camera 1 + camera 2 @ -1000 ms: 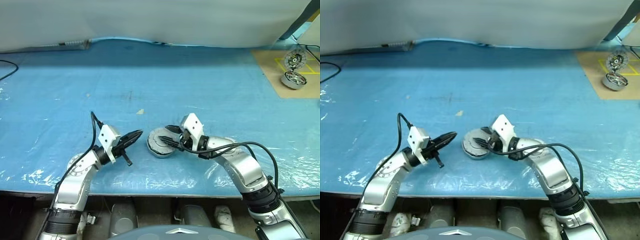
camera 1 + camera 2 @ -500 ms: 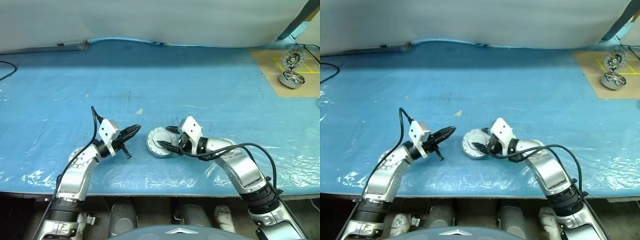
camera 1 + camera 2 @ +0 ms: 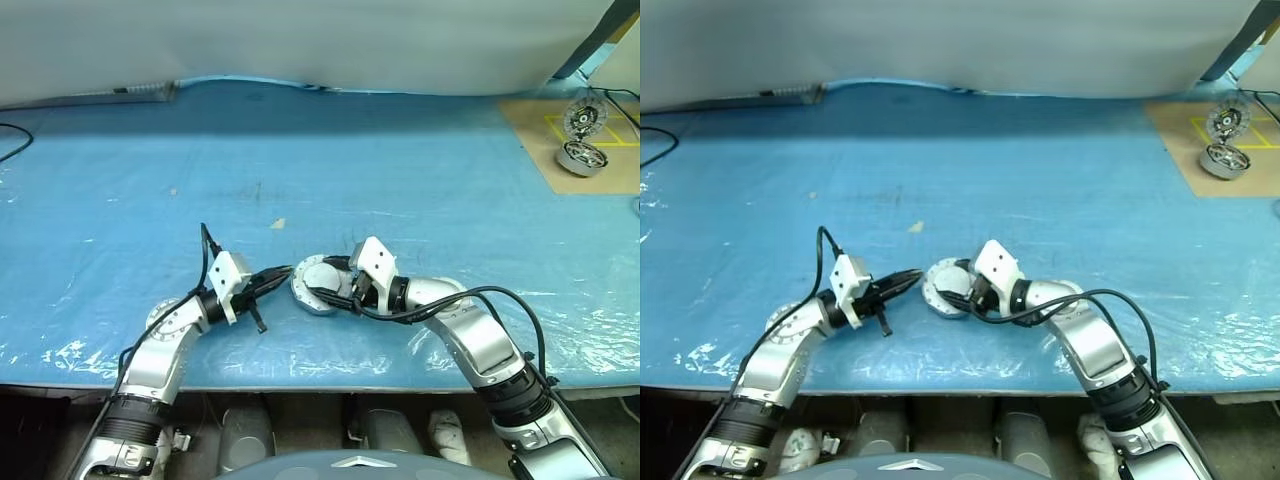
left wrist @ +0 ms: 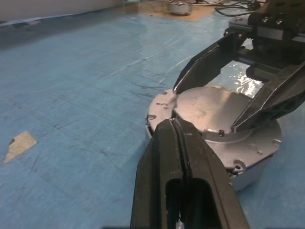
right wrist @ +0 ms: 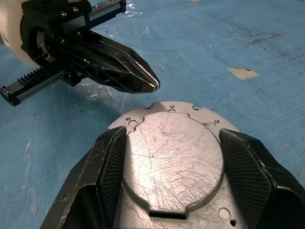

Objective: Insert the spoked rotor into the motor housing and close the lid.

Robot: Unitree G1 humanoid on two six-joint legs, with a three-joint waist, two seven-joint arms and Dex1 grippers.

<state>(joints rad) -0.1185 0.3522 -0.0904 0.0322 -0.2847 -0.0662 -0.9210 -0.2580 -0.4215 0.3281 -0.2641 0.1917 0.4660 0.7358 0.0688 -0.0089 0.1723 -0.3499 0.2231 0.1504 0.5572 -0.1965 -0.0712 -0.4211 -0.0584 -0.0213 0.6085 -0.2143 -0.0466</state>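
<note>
Compared with one second ago, the left gripper has advanced toward the centre of the table, so that its tip now sits just beside the rim of the motor housing; earlier a clear gap of blue sheet separated the two. Its two black fingers are pressed together with nothing between them, and they point level toward the housing.

The motor housing rests on the blue plastic sheet near the front edge of the table, between the two arms. The lid lies closed and flat on top of the housing, with its plain scratched grey outer face up. A flange with small holes and notches surrounds the lid. The spoked rotor of this housing cannot be seen, so its place cannot be told.

The right gripper reaches over the housing from the right side. Its fingers are spread wide, one on each side of the lid, and both are angled down toward the housing top. Whether the pads touch the lid edge or the flange cannot be told. Since one second ago the right arm has kept its place at the housing.

A small tan scrap lies on the sheet behind the left gripper. At the far right corner, on a brown board with yellow markings, a second silver motor unit sits with its own disc standing upright behind it.
</note>
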